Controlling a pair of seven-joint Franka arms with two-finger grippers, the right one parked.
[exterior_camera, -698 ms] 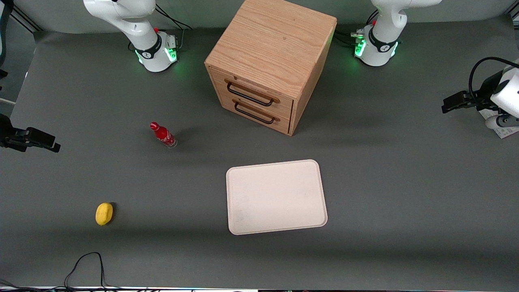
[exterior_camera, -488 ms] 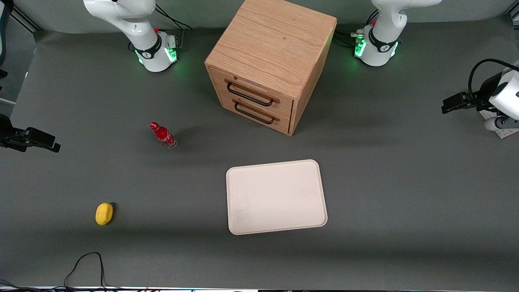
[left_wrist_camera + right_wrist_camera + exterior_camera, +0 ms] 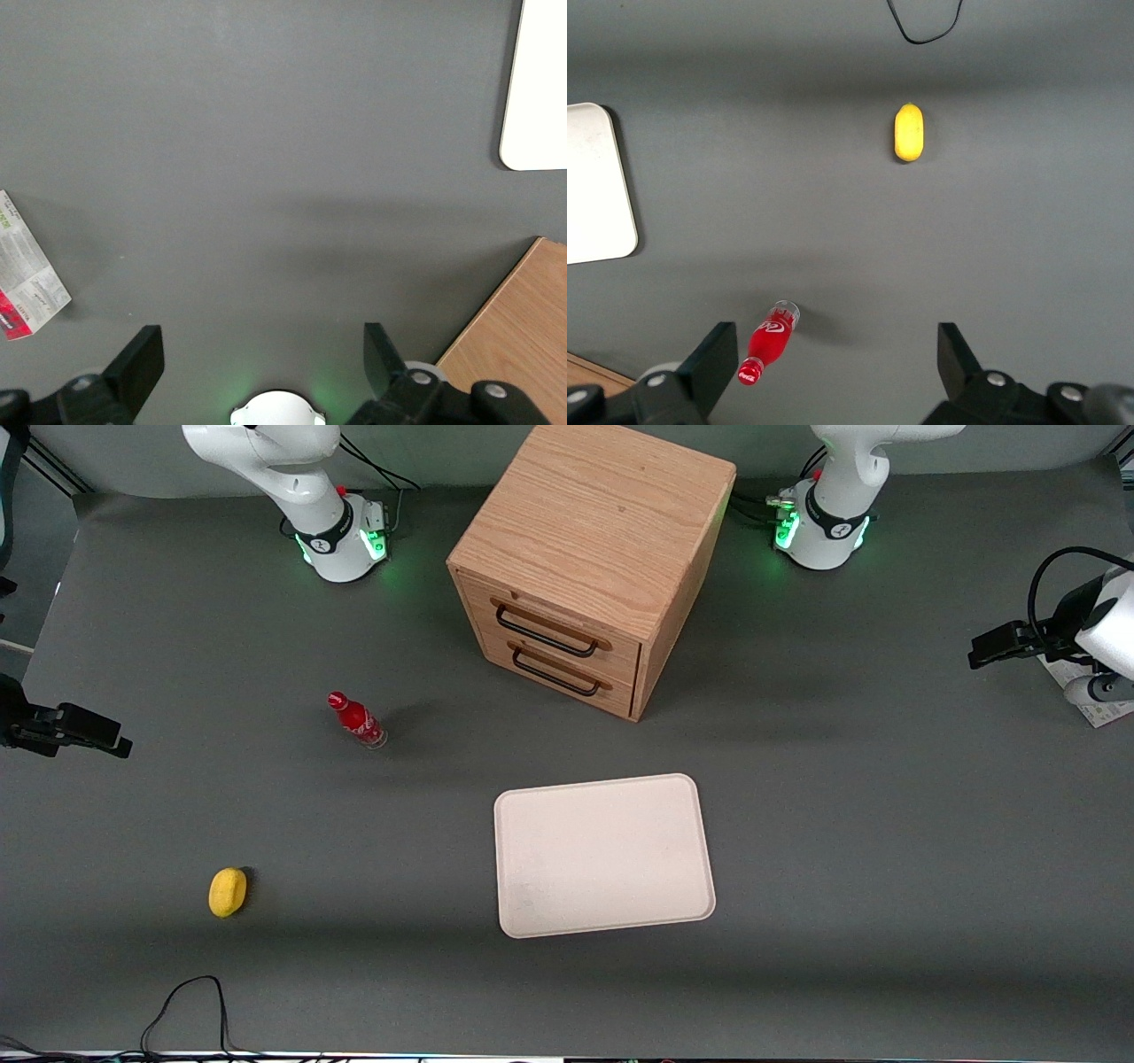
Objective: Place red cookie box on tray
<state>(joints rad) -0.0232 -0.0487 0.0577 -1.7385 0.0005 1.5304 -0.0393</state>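
The red cookie box (image 3: 27,282) lies flat on the grey table, pale printed face up with a red end. In the front view only a corner of it (image 3: 1112,714) shows at the working arm's end of the table, under the arm. My left gripper (image 3: 998,646) hovers above the table beside the box, open and empty (image 3: 263,341). The cream-white tray (image 3: 605,855) lies mid-table, nearer the front camera than the wooden cabinet. A corner of the tray also shows in the left wrist view (image 3: 536,88).
The wooden cabinet (image 3: 589,558) with two drawers stands mid-table, farther from the camera than the tray. A small red bottle (image 3: 356,719) and a yellow lemon (image 3: 228,892) lie toward the parked arm's end. A black cable (image 3: 186,1005) loops near the front edge.
My left gripper has risen slightly. Nothing else has moved.
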